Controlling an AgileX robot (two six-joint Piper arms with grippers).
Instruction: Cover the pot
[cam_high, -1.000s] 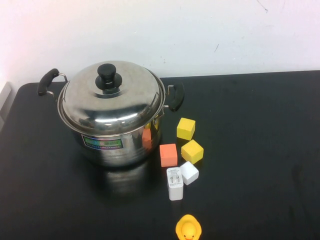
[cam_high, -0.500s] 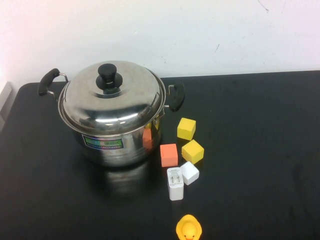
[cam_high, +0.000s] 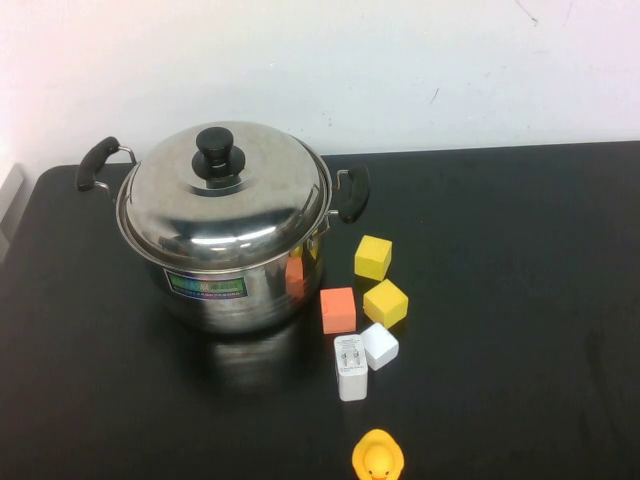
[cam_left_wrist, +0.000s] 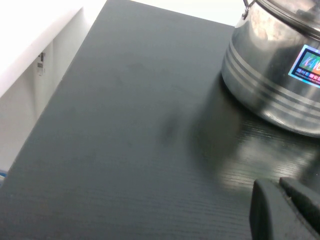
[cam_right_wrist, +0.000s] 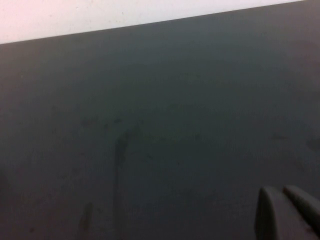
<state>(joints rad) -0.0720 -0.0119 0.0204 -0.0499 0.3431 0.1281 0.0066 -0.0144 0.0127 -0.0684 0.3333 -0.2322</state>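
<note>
High view: the pot (cam_high: 235, 285) is seen at the surface's (cam_high: 500, 300) left rear with the lid (cam_high: 222, 195) seated on it — nothing has shifted over the last second, so covering is judged done. Left wrist view: the left gripper (cam_left_wrist: 286, 210) is pressed closed near the pot. Right wrist view: the right gripper (cam_right_wrist: 287, 212) is closed too — over bare surface.

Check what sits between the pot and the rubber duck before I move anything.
In the high view, an orange block and a white charger lie between the pot and the duck. Neither the left gripper nor the right gripper is there.
</note>
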